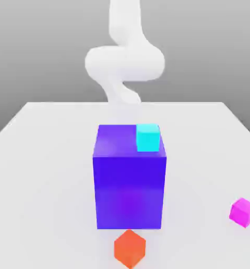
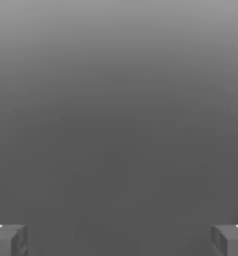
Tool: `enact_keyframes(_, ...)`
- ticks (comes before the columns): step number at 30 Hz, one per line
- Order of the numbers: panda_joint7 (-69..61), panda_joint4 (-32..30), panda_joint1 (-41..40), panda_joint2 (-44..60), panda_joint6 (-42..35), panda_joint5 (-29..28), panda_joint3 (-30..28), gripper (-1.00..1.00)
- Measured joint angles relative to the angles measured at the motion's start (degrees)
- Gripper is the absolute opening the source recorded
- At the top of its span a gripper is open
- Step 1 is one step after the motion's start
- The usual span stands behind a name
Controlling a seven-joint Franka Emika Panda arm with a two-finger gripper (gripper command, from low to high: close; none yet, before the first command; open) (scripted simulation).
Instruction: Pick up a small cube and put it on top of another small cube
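No text, label, brand, number or sign can be read anywhere in either view. The faces of the large blue-purple block (image 1: pixel 129 178) and of the small bright magenta-pink cube (image 1: pixel 243 211) appear plain, as far as the soft render allows.

Soft, even light is falling from above in the exterior view, leaving the flat white table (image 1: pixel 38 173) bright and glare-free, the big glossy blue-purple block (image 1: pixel 129 181) glowing faintly violet low on its front face, while the white arm (image 1: pixel 124 58) at upper centre is looking blurred.
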Motion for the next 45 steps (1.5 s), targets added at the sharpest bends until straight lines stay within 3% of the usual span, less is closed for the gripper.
enact_keyframes(11,-0.2,-4.8,7.5,23.0,10.0,1.1,9.1,0.00)
enact_keyframes(19,3.5,-8.3,14.0,39.8,17.1,-3.6,15.6,0.00)
enact_keyframes(25,8.8,-10.6,20.1,52.9,22.2,-10.6,16.3,0.00)
enact_keyframes(30,14.0,-8.9,25.2,63.3,29.4,-17.5,10.9,0.00)
enact_keyframes(31,14.7,-8.6,26.0,64.9,30.5,-18.5,10.0,-1.00)
enact_keyframes(38,14.9,-8.6,26.0,65.0,30.7,-18.7,9.9,-1.00)
enact_keyframes(43,10.2,-10.6,22.3,56.2,24.0,-12.4,14.9,-1.00)
enact_keyframes(45,10.4,-7.9,21.9,56.1,21.3,-11.3,15.0,-1.00)
